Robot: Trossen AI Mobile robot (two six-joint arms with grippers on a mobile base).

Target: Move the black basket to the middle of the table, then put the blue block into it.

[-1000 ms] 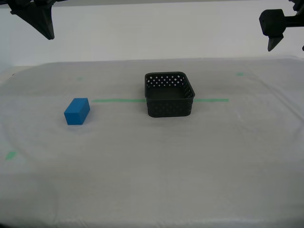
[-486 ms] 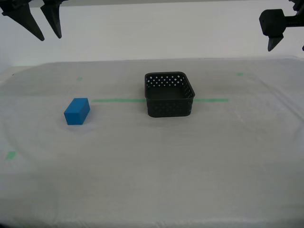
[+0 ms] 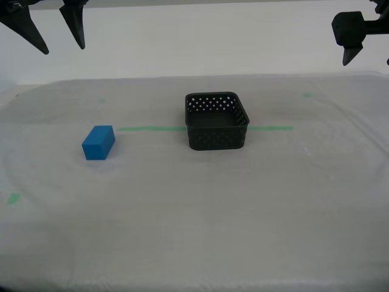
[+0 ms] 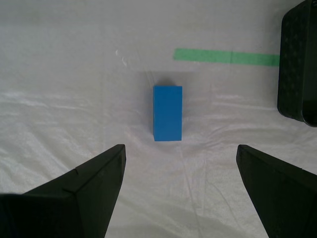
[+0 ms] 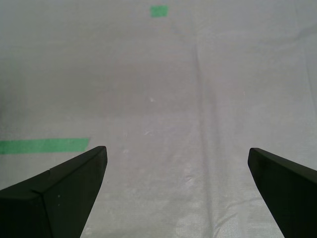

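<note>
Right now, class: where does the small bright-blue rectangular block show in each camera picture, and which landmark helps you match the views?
Exterior view: the small bright-blue rectangular block lies on the cloth at the exterior view's left, apart from the black perforated basket.
Second wrist view: the block is central, ahead of the open jaws.
First wrist view: not in it.
Shared landmark: the green tape line.

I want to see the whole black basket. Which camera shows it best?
The exterior view: the black basket shows whole there, holes and all, sitting on the green tape line. The second wrist view catches only one edge of it. The first wrist view shows no basket, just the table.
</note>
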